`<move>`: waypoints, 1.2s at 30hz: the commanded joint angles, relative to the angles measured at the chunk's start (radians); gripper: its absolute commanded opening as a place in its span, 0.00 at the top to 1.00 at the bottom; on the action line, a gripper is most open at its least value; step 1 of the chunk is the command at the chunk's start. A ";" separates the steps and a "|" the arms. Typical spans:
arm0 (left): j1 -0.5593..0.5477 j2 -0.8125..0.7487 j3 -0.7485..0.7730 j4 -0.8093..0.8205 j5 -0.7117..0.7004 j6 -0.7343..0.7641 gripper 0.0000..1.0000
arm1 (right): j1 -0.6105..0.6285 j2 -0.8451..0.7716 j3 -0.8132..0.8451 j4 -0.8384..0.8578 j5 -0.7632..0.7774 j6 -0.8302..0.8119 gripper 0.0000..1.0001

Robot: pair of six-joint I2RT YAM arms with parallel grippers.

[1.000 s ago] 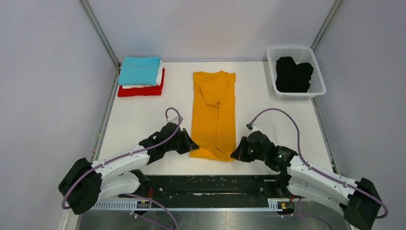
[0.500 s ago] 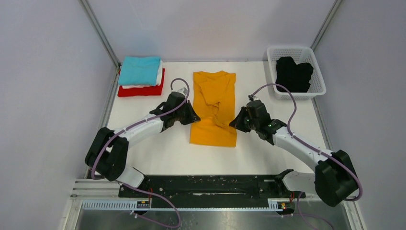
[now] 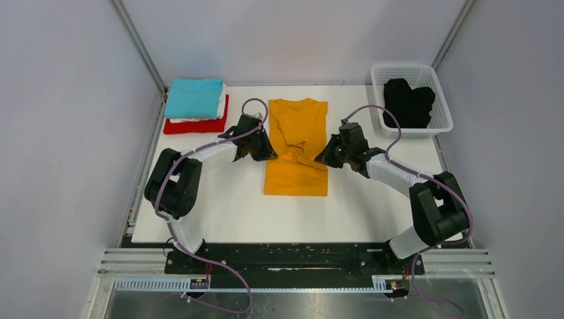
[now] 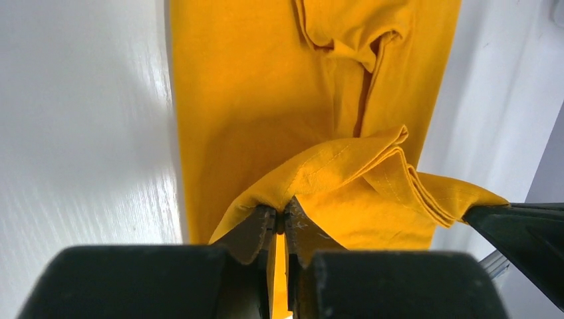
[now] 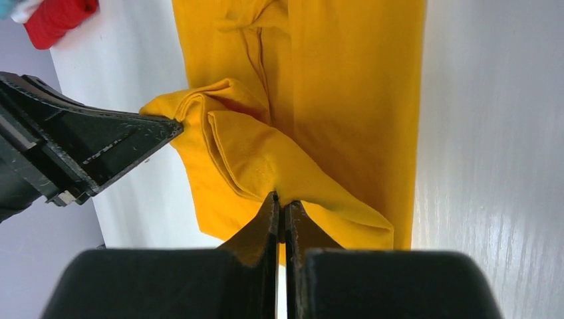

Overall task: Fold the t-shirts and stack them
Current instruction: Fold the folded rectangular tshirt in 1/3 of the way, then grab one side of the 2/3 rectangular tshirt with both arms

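The orange-yellow t-shirt [image 3: 296,149] lies as a long strip in the middle of the table, its near hem lifted and carried over its middle. My left gripper [image 3: 266,153] is shut on the hem's left corner [image 4: 312,176]. My right gripper [image 3: 323,158] is shut on the hem's right corner [image 5: 266,173]. The hem hangs folded between the two grippers, above the flat part of the shirt [image 4: 253,86]. A stack of folded teal [image 3: 193,97], white [image 3: 221,103] and red [image 3: 197,125] t-shirts sits at the back left. A black t-shirt [image 3: 407,103] lies in the basket.
The white mesh basket [image 3: 442,121] stands at the back right corner. Grey walls close in the table on the left, the back and the right. The black rail [image 3: 286,259] runs along the near edge.
Both grippers have moved from the near end of the shirt towards the back, carrying the near hem over the shirt's middle. The shirt now looks a little shorter.
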 commanded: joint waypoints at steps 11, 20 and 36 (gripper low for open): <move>0.030 -0.015 0.097 0.002 0.038 0.039 0.35 | -0.042 0.122 0.158 0.011 0.054 -0.062 0.34; 0.013 -0.401 -0.259 0.016 0.023 0.040 0.20 | -0.040 -0.163 -0.123 0.011 0.061 -0.070 0.21; -0.115 -0.285 -0.450 0.095 0.000 -0.071 0.41 | -0.009 -0.227 -0.383 0.054 -0.045 0.010 0.37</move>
